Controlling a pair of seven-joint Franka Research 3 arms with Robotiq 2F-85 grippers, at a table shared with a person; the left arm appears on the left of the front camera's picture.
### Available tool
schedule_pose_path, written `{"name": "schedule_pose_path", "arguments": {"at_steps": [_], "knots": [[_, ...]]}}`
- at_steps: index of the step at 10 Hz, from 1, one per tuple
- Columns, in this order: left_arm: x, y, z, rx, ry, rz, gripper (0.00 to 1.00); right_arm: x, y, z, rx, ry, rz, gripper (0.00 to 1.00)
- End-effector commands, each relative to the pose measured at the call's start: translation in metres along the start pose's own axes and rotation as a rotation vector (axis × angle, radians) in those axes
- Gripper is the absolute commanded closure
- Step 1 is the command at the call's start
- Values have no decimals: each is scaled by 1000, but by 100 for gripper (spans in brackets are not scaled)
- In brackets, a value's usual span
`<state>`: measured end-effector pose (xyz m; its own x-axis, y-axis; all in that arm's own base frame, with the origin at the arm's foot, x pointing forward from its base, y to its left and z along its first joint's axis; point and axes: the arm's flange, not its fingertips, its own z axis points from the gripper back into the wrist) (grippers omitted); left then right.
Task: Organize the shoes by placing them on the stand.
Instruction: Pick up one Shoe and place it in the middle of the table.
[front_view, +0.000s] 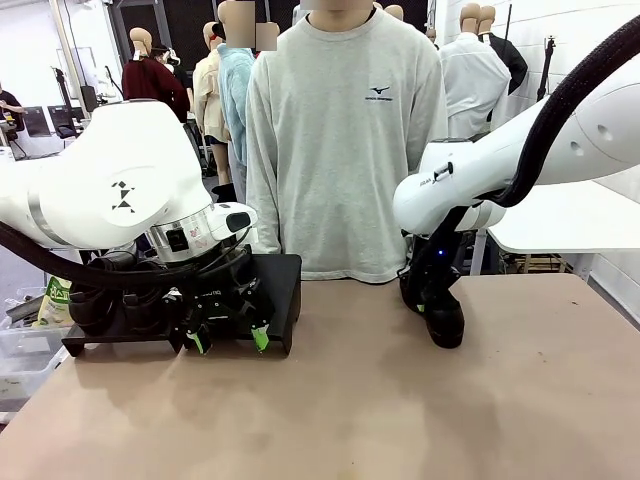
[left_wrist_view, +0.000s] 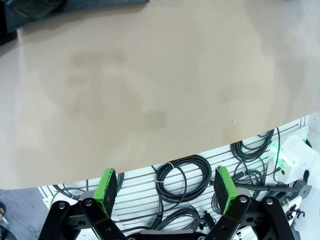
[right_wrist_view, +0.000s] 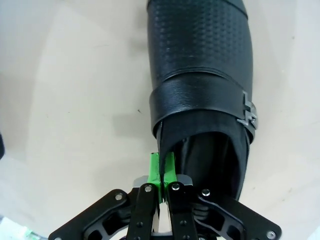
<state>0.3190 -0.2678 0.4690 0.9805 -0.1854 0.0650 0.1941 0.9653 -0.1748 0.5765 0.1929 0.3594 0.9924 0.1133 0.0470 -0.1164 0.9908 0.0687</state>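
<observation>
On table, right fingers (right_wrist_view: 161, 172) pinch buckled shoe (right_wrist_view: 202, 95) collar; left fingers (left_wrist_view: 168, 186) spread wide

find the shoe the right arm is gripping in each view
Front view: shoe right of centre, on the table under the right end effector.
Left wrist view: I can't find it here.
Right wrist view: shoe upper centre, collar pinched.
Shared landmark: tan table.

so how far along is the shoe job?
Early to middle, by the look of it. Done: dark shoes seem to sit on the stand behind the left arm, count unclear. In hand: the right gripper is pinched shut on the collar edge of a buckled shoe resting on the table. The left gripper is open, holding nothing. Left: lifting that shoe to the stand.
</observation>
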Motion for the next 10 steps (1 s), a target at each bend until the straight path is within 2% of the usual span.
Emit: {"name": "schedule_pose_path", "arguments": {"at_steps": [1, 4, 7, 8, 9, 10], "knots": [[1, 1, 1, -1, -1, -1, 0, -3, 3, 11, 31, 40, -95, 100], [1, 1, 1, -1, -1, -1, 0, -65, 48, 72, -38, -52, -167, 100], [1, 1, 1, -1, -1, -1, 0, -121, 88, 87, -78, -15, -209, 100], [1, 1, 1, -1, -1, -1, 0, -141, 98, 93, -134, -2, -179, 100], [1, 1, 1, -1, -1, -1, 0, -108, 85, 91, -39, -21, -172, 100], [1, 1, 1, -1, -1, -1, 0, -108, 85, 91, -39, -21, -172, 100]]}}
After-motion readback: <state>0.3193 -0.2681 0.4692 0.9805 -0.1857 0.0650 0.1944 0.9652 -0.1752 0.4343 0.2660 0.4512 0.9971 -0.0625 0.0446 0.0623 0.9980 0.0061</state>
